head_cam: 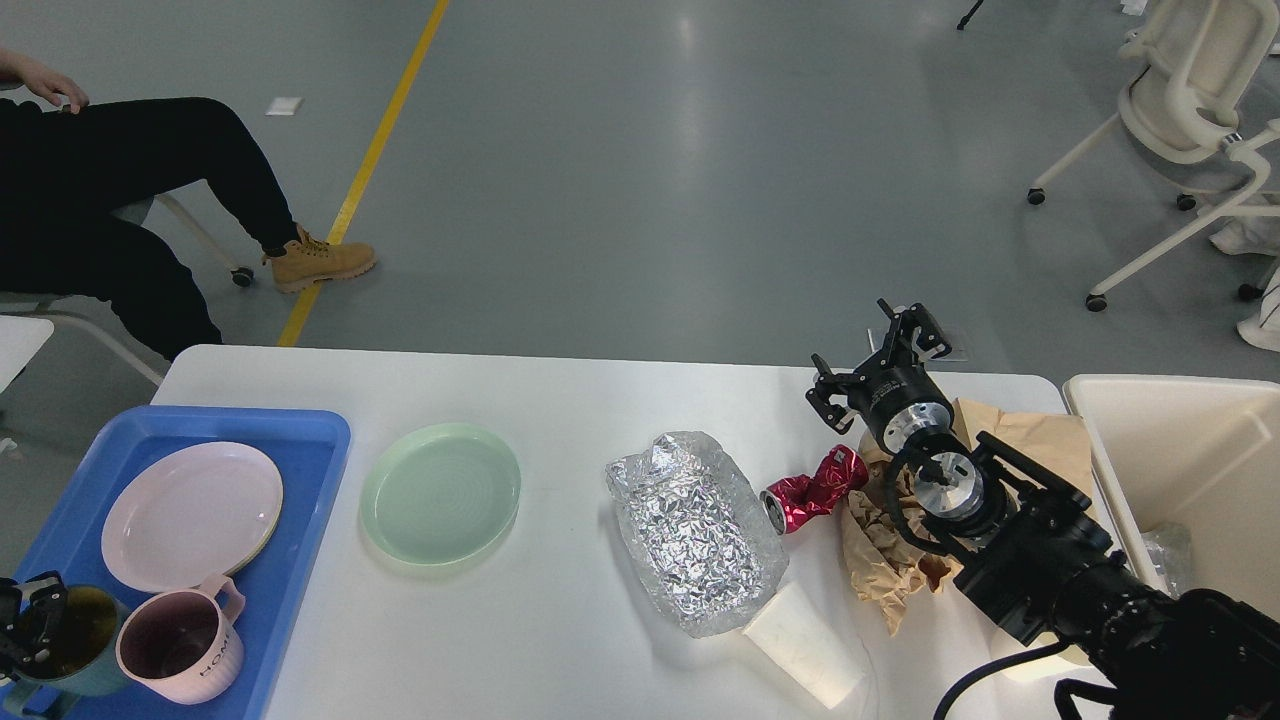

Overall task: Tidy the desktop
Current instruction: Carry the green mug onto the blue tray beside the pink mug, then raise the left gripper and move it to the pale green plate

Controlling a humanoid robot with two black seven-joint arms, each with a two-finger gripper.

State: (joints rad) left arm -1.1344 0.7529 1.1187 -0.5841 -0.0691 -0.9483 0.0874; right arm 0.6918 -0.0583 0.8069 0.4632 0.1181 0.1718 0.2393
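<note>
Right tool (878, 372) is released, above the counter (560, 400) beyond the crushed can (815, 490). Left tool (28, 610) state: cannot tell.

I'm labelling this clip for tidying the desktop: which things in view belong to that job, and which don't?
Belongs:
desktop
green plate
foil sheet
crushed red can
paper cup
brown paper
blue tray
cream bin

Not part of it:
seated person
white chair

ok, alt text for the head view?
Right gripper hovers open over the white desktop above a crushed red can, beside crumpled foil, brown paper and a paper cup. A green plate sits left; a blue tray holds a pink plate and mugs.
</note>
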